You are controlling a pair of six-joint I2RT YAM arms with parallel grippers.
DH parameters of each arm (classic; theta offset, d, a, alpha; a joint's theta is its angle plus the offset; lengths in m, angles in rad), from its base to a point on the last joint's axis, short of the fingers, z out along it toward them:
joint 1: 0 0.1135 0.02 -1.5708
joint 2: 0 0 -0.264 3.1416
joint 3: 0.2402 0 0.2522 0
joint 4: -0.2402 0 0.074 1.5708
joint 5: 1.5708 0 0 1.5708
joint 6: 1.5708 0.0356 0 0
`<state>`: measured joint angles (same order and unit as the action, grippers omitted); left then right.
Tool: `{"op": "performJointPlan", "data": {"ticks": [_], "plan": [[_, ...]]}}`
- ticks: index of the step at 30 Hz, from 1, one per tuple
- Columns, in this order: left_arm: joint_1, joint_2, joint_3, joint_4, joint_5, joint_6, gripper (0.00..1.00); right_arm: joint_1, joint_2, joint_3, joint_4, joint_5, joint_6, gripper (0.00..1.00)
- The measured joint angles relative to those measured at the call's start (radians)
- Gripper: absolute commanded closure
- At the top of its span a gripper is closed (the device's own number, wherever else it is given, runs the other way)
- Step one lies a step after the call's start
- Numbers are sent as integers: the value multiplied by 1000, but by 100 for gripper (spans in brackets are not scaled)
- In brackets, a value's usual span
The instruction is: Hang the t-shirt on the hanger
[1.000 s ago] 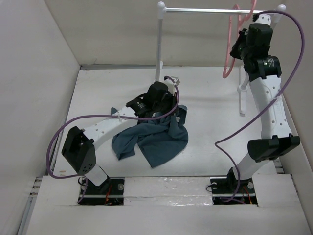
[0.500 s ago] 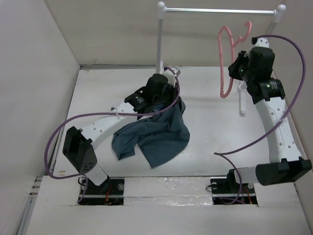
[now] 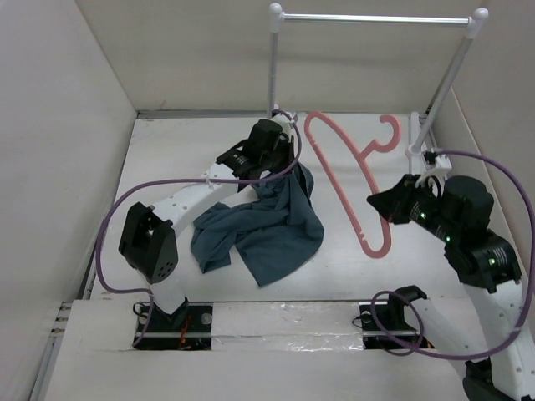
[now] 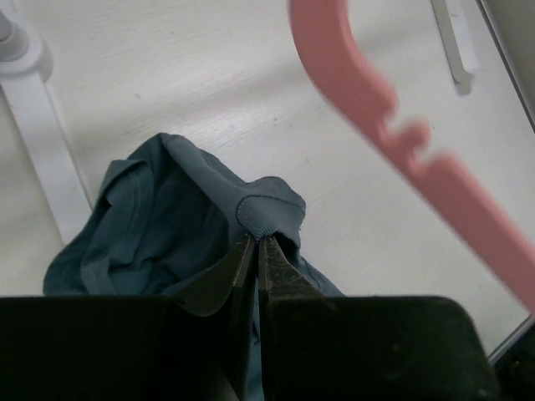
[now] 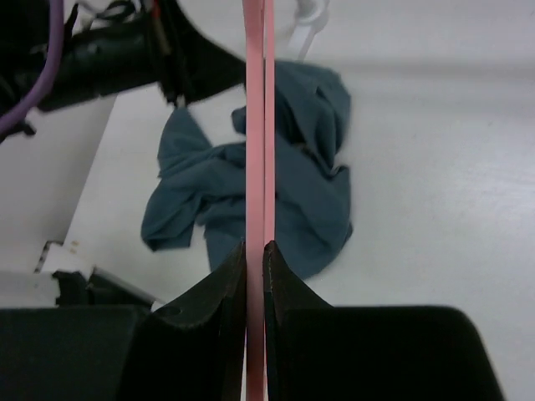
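Left arm (image 3: 180, 203) reaches forward and inward from its base, elbow low at the left side, wrist raised over mid-table. Left gripper (image 4: 257, 239) points downward, jaws pressed together with a pinch of the t-shirt (image 4: 167, 209) caught at the tips. Right arm (image 3: 476, 251) is folded back near its base, wrist facing left. Right gripper (image 5: 255, 249) is clamped narrowly on the hanger (image 5: 255, 125), whose bar passes between the jaws.

White table (image 3: 167, 150): crumpled t-shirt (image 3: 276, 238) at centre; rack (image 3: 272, 67) standing at far edge.
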<state>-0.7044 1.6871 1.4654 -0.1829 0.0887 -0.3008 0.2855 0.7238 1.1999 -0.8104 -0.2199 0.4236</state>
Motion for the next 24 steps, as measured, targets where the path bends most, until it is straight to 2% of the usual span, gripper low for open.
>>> {"op": "performJointPlan", "data": {"ticks": [6,13,24], "plan": [[39,44,64,-18,-14,-9,100,53,-122,-43,-146,-47,76,100],[37,63,108,-42,-14,-16,100,56,-145,-53,-271,-69,75,100],[37,64,110,-55,13,-19,100,56,-61,-79,-228,-102,30,100]]}}
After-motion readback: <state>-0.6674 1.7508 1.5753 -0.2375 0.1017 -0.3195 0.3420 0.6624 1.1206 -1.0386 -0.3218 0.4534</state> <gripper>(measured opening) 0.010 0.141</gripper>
